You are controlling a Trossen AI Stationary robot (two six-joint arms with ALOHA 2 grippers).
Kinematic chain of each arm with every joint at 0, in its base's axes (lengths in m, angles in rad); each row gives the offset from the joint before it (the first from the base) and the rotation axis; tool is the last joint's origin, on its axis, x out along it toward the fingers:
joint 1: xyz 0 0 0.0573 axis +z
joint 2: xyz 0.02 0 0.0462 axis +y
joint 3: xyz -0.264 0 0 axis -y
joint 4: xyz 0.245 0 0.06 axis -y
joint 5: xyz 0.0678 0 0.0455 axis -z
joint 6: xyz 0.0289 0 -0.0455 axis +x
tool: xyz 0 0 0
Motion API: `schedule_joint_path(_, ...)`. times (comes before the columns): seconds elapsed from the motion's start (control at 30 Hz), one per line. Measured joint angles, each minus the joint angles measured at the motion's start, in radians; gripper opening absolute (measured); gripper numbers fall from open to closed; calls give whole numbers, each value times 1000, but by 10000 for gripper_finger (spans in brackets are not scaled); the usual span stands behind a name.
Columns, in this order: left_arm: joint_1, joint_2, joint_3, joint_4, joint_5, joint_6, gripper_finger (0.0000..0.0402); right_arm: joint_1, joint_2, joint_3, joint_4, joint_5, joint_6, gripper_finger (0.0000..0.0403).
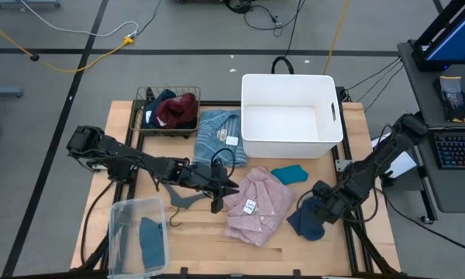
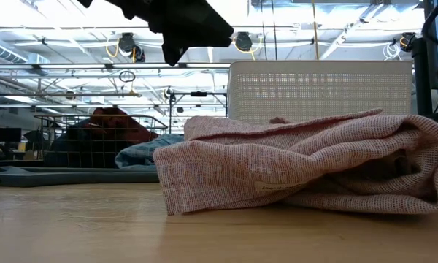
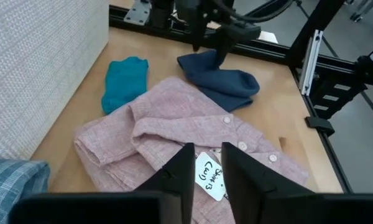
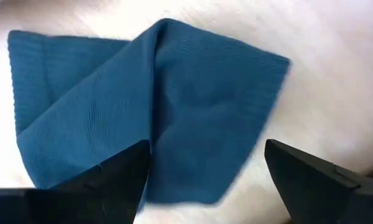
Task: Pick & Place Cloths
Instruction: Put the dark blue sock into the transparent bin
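On the counter's (image 1: 217, 248) left, a clear bin (image 1: 137, 235) is holding one teal-blue piece (image 1: 151, 242), and a wire basket (image 1: 169, 110) at the far left is holding maroon and dark cloths (image 1: 176, 109). A striped shirt (image 1: 214, 136) is lying just beside the basket, against the white tub (image 1: 291, 114).

The left gripper (image 1: 221, 191) is hanging at the pink shirt's (image 1: 256, 204) left edge, fingers only slightly parted in the left wrist view, pinching nothing. The pink shirt is lying crumpled at centre front, its long axis running from the tub toward the front edge, tag up. It lies directly ahead of the left gripper, so the left arm looks nearer for that piece.

A small teal cloth (image 1: 289, 173) is sitting between the pink shirt and the tub, apart from both grippers.

On the right, the right gripper (image 1: 323, 203) is hovering just over the navy cloth (image 1: 306, 221), fingers (image 4: 121, 177) spread wide and empty. In its wrist view the cloth is lying flat beneath and ahead, a folded ridge running between the fingers. That ridge looks like the natural thing to pinch, with a straight descent.
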Motion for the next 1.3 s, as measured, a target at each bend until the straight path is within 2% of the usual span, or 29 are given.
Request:
schedule_joint_path(0.17, 0, 0, 0, -1, -2, -2, 119, -27, 0, -78, 109, -7, 46, 289)
schedule_joint_path(0.33, 0, 0, 0, -8, -2, -5, 155, -33, -2, -105, 157, -50, 75, 240)
schedule_joint_path(0.53, 0, 0, 0, -27, -33, 1, 183, -33, 0, -107, 187, -79, 100, 130)
schedule_joint_path(0.67, 0, 0, 0, -37, -39, 3, 192, -33, 1, -108, 246, -85, 97, 45)
schedule_joint_path(0.73, 0, 0, 0, -37, -39, 3, 193, -33, 1, -108, 292, -101, 76, 16)
schedule_joint_path(1.0, 0, 0, 0, -30, -30, 2, 191, -31, -14, -107, 578, -211, 17, 7)
schedule_joint_path(1.17, 0, 0, 1, -28, -27, -12, 191, -32, -59, -61, 698, -198, -66, 6)
schedule_joint_path(1.3, 1, 0, 1, -13, 3, -25, 191, -33, -100, -2, 728, -128, -146, 6)
